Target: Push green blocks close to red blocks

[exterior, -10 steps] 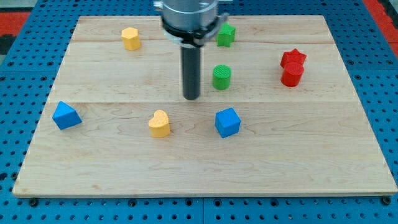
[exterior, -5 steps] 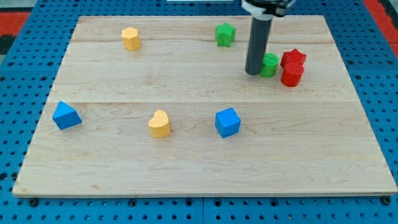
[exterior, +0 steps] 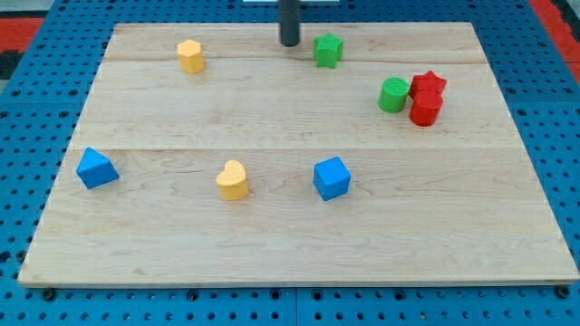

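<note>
My tip [exterior: 289,43] stands near the view's top, just left of a green star block [exterior: 328,50], with a small gap between them. A green cylinder [exterior: 393,94] sits at the view's right, close against a red star block [exterior: 429,84] and a red cylinder [exterior: 425,109]. The two red blocks touch each other.
A yellow hexagon block [exterior: 190,55] lies at the upper left. A blue block [exterior: 96,168] lies at the left edge of the wooden board [exterior: 181,244]. A yellow heart block [exterior: 233,179] and a blue cube [exterior: 332,177] lie in the lower middle.
The green cylinder was pushed right, up against the red blocks. My tip then left it and moved up and left, beside the green star block.
</note>
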Robot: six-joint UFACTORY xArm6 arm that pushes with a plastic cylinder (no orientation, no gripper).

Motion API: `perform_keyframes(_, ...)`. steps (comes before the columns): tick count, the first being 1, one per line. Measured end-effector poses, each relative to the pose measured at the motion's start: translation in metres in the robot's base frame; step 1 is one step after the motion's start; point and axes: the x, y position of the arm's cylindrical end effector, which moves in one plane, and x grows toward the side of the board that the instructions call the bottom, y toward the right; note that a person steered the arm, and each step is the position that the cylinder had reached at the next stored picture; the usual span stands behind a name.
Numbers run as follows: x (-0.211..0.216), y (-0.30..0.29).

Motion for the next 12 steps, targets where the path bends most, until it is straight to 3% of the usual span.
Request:
perform_keyframes(2,0.054,0.106)
perform_keyframes(4,0.028,0.003)
perform_keyframes(7,0.043,-0.047)
perform_keyframes(10,0.064,0.097)
perform_keyframes(11,0.062,0.103)
perform_keyframes(12,0.056,0.050)
